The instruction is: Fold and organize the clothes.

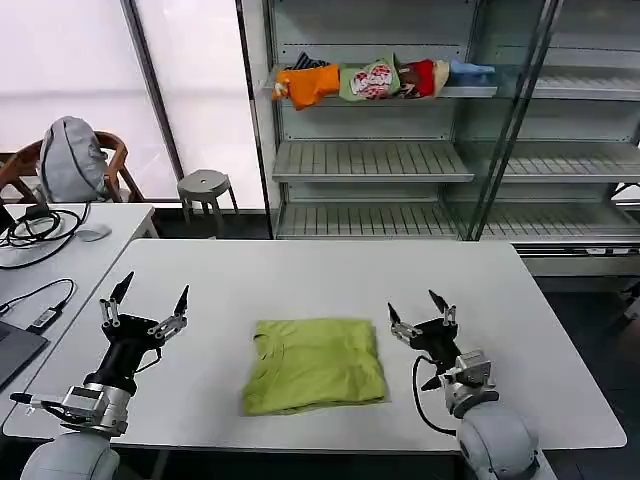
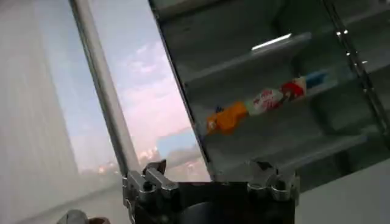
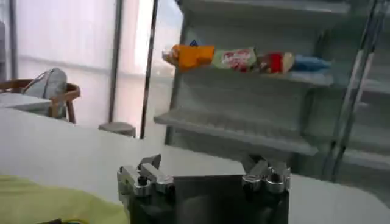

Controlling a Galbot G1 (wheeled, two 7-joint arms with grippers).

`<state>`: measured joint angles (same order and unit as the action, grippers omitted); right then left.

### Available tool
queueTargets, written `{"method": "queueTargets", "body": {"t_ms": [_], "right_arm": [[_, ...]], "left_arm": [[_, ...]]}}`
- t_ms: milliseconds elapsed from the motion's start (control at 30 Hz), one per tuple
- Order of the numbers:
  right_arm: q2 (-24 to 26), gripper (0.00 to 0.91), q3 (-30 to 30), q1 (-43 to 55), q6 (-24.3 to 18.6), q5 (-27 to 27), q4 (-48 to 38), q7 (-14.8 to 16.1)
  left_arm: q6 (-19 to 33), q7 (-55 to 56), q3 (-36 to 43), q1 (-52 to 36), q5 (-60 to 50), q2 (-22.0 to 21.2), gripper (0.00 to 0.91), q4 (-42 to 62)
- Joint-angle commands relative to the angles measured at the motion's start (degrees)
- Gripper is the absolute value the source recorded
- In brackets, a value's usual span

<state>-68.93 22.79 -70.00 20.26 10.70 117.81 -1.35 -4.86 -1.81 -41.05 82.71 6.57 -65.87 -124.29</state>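
I see T-shirt (image 1: 315, 365) folded on table (image 1: 540, 330); left gripper (image 1: 146, 296), right gripper (image 1: 420, 308) both spread apart, empty; stowing left, I reckon

One lime-green T-shirt (image 1: 315, 365) was counted on one white table (image 1: 330, 275). Two grippers were counted, the left gripper (image 1: 150, 294) and the right gripper (image 1: 416, 308). Four bundled garments (image 1: 380, 78) were counted on the shelf, with one stool (image 1: 204, 185) and one chair (image 1: 110, 150).

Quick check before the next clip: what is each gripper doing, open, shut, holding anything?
Left gripper: open, holding nothing, above the table left of the green T-shirt.
Right gripper: open, holding nothing, right of the shirt.
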Motion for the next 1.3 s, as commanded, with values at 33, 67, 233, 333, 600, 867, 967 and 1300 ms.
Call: {"method": "queueTargets", "body": {"t_ms": [33, 67, 233, 333, 600, 867, 967, 1300], "right_arm": [[-0.4, 0.907, 5.0, 0.9, -4.5, -1.2, -1.6, -1.3], [-0.3, 0.907, 5.5, 0.6, -4.5, -0.7, -1.5, -1.3], [0.2, 0.907, 7.0, 0.6, -4.5, 0.3, -2.1, -0.9], [0.7, 0.907, 6.9, 0.7, -4.9, 0.5, -2.9, -0.6], [0.8, 0.907, 6.3, 0.5, -4.4, 0.6, -2.2, -0.3], [-0.5, 0.907, 6.0, 1.1, -7.4, -1.9, -2.9, 0.0], [-1.5, 0.907, 6.0, 0.6, -7.6, -2.7, -2.8, 0.3], [-3.0, 0.907, 5.8, 0.5, -8.4, -4.9, -3.2, 1.8]], "left_arm": [[1.5, -0.9, 1.8, 0.0, -0.7, 0.7, 0.907, 0.2], [1.6, -0.9, 2.6, 0.0, -1.1, 0.3, 0.907, 0.5], [3.3, -0.3, 4.7, -0.6, -4.2, -1.1, 0.907, 1.3], [3.2, -0.2, 4.2, -1.1, -5.5, -1.3, 0.907, 1.3], [-1.3, 0.4, 2.7, -1.2, -5.3, -1.6, 0.907, 0.5], [4.7, -0.3, 3.9, -3.7, -5.2, 0.1, 0.907, 5.6], [3.9, 0.5, 4.8, -2.1, -3.4, -0.5, 0.907, 4.3], [0.6, 1.3, 6.8, -4.2, -1.8, 3.0, 0.907, 3.0]]}}
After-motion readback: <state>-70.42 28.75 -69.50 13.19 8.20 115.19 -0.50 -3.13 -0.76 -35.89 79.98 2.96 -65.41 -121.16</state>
